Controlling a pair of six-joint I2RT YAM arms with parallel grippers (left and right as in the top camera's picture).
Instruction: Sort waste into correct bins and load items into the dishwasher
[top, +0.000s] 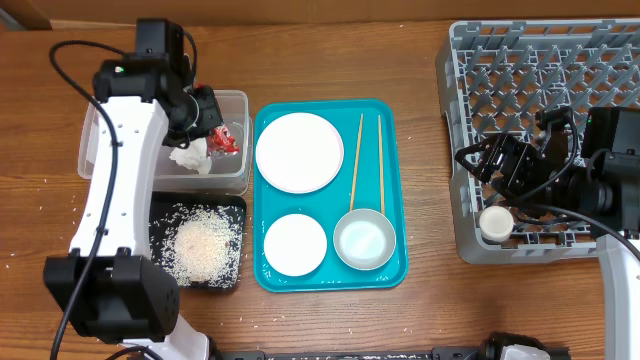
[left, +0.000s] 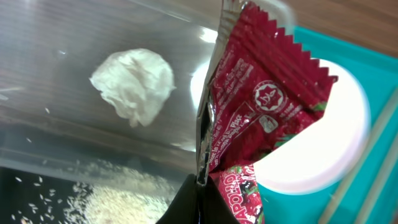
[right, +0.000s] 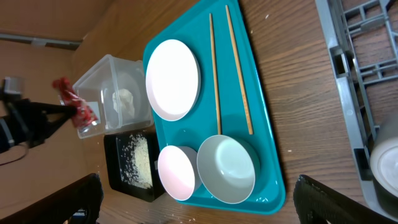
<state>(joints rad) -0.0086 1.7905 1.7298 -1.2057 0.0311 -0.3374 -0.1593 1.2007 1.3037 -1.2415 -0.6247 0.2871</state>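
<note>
My left gripper (top: 212, 128) is shut on the red wrapper (top: 224, 141) and holds it over the clear tub (top: 235, 103); the wrapper fills part of the left wrist view (left: 261, 118). A white napkin wad (top: 190, 158) lies in the tub. Rice (top: 203, 247) lies piled in the black tray (top: 160, 205). On the teal tray (top: 392, 180) are a large white plate (top: 299, 152), a smaller white plate (top: 296, 243), a pale bowl (top: 364, 241) and two chopsticks (top: 368, 160). My right gripper (top: 484, 165) is open over the grey rack's (top: 520, 60) left edge. A small white bowl (top: 495, 222) sits in the rack.
Loose rice grains are scattered on the wooden table left of the black tray (top: 40, 185). The left arm's base (top: 110, 295) stands at the front left, just beside the black tray.
</note>
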